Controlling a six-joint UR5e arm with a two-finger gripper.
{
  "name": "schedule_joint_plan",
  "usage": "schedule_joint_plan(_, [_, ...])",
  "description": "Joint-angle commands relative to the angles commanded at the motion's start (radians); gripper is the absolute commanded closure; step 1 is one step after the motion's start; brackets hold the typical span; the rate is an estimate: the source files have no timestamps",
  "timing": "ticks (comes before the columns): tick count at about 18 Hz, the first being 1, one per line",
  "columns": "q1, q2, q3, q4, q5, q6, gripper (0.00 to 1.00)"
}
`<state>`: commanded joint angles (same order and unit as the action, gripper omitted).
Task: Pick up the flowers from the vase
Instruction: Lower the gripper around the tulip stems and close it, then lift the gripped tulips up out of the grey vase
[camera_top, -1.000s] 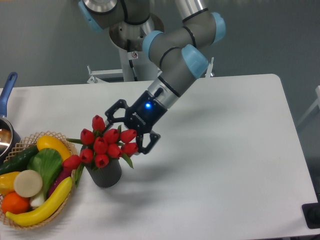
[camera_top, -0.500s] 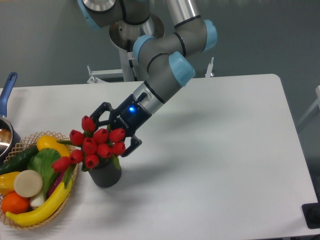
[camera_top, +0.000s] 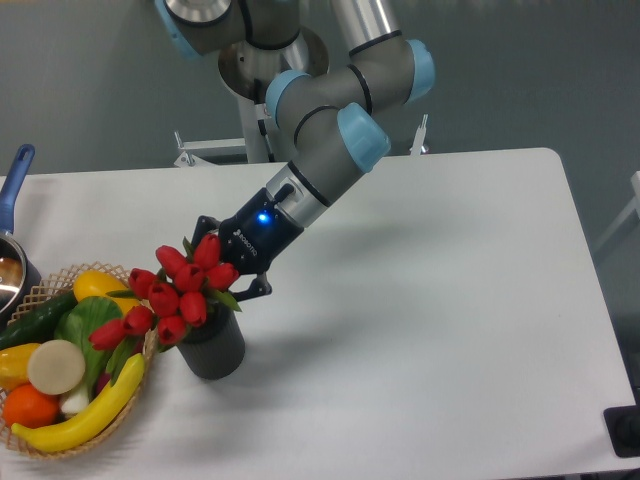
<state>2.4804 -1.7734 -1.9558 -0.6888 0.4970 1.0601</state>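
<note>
White table (camera_top: 430, 300) stretches bare to the right and front of the gripper, with open surface reaching the far right edge; to the left the room is tight, where a wicker basket (camera_top: 40, 292) of toy vegetables sits at the table's left edge, with a blue-handled pot (camera_top: 14, 200) behind it.

The vase (camera_top: 212, 348) stands upright just right of the basket, its rim partly hidden by leaves. The flowers (camera_top: 172, 293) rise from it as a bunch tilted up and to the left, their long axis slanting from the vase mouth toward the upper left, and the lowest buds overhang the basket rim. The stems are still in the vase.

The gripper (camera_top: 228, 268) reaches in from the upper right, its fingers drawn in around the bunch on its right side; it appears clenched on the flowers, though the buds cover the actual contact.

Half a second ago the fingers were spread wider on either side of the bunch and the buds sat more level; now the fingers have drawn in and the bunch leans further left.
</note>
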Motion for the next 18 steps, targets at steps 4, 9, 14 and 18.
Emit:
schedule_joint_plan(4, [0.002,0.055,0.041,0.000,-0.060,-0.106,1.00])
schedule_joint_plan(9, [0.009,0.101,0.132,0.000,-0.074,-0.253,1.00])
schedule_joint_plan(14, [0.052,0.109,0.213,-0.003,-0.075,-0.342,1.00])
schedule_joint_plan(18, [0.080,0.121,0.236,-0.005,-0.092,-0.370,1.00])
